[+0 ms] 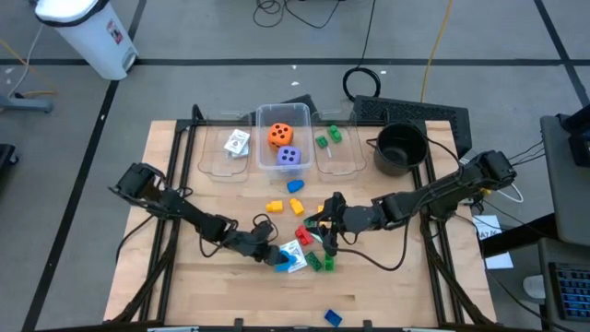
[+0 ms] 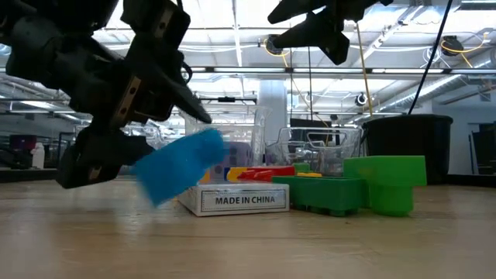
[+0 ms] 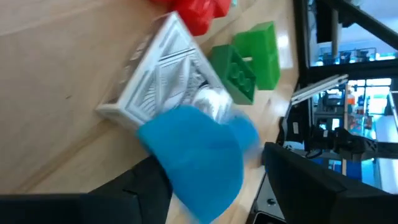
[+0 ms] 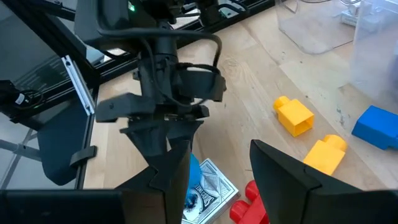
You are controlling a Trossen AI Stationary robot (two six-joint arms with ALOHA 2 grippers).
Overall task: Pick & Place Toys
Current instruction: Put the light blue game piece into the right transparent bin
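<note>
I'm seeing a blue brick sitting between the closing fingers of my left gripper, tilted, its low edge overlapping a white card box (stamped MADE IN CHINA on its side). Just past the box, red and green bricks are lying close together below my right gripper. Two yellow bricks and another blue one are resting farther out, toward the bins.

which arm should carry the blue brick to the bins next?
Left. The left gripper is already closing on the blue brick, beside the card deck. The right gripper hangs open and empty above the red brick.
</note>
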